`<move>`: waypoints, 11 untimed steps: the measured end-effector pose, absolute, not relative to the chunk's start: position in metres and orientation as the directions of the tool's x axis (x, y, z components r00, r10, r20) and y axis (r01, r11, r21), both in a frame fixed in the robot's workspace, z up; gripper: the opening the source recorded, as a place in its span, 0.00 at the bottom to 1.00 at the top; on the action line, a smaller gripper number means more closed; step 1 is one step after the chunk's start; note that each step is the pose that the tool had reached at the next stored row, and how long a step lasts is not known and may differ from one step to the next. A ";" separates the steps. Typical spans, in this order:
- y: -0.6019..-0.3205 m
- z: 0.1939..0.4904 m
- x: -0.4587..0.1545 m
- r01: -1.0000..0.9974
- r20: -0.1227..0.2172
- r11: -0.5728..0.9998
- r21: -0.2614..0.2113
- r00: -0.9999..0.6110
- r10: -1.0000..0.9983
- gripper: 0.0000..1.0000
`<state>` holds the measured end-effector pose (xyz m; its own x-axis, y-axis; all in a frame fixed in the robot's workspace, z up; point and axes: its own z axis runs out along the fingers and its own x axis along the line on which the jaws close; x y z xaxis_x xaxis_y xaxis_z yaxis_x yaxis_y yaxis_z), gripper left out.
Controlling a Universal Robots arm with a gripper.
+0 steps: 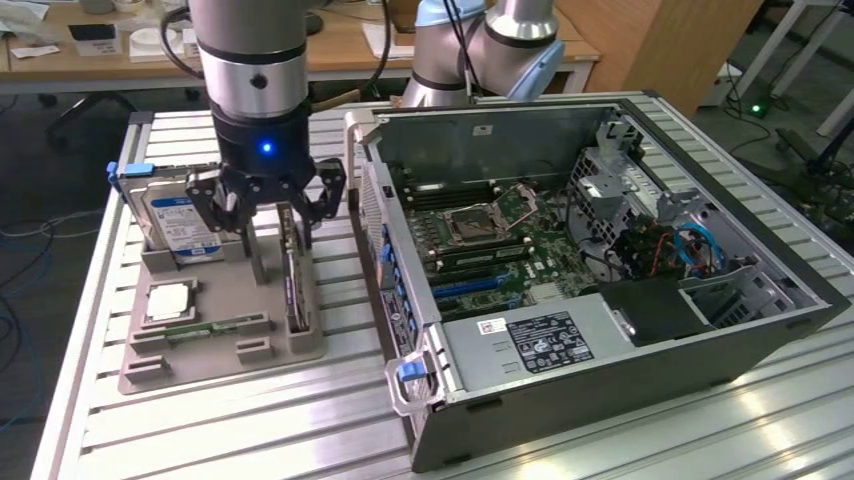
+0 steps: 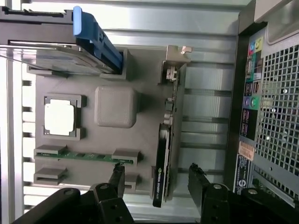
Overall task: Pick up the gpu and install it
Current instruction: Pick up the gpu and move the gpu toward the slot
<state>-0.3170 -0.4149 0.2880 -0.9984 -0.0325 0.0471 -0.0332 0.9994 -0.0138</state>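
End effector (image 2: 156,173) wide open above the gpu (image 2: 169,130), holding nothing.
The gpu stands on edge in the tray (image 1: 200,365), straight below, its long axis running between the fingers (image 2: 117,179), untouched.

**Materials and surface finishes around the parts holder and open computer case.**
The table (image 1: 267,420) is ribbed bare aluminium with a soft sheen; the parts holder (image 2: 114,106) is matt grey plastic, faintly grainy. The gpu (image 2: 166,140) pairs a green circuit board and a black, slightly glossy face with a bright metal end bracket. The gripper (image 2: 156,173) has matt black fingers (image 2: 117,179). The hard drive (image 1: 180,225) is silvery metal under a glossy blue-white label, and its clip (image 2: 93,35) is smooth blue plastic. The processor (image 2: 59,116) shows a satin metal lid. The computer case (image 1: 494,140) is dull grey sheet metal, perforated at the rear; the desk (image 1: 334,45) behind looks like pale wood.
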 end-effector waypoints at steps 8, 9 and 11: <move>-0.411 0.281 -0.316 -0.033 0.017 0.999 -0.015 -0.999 -0.033 0.66; -0.411 0.281 -0.316 -0.033 0.009 0.999 -0.015 -0.999 -0.033 0.66; -0.411 0.278 -0.315 -0.033 0.006 0.999 -0.015 -0.999 -0.033 0.66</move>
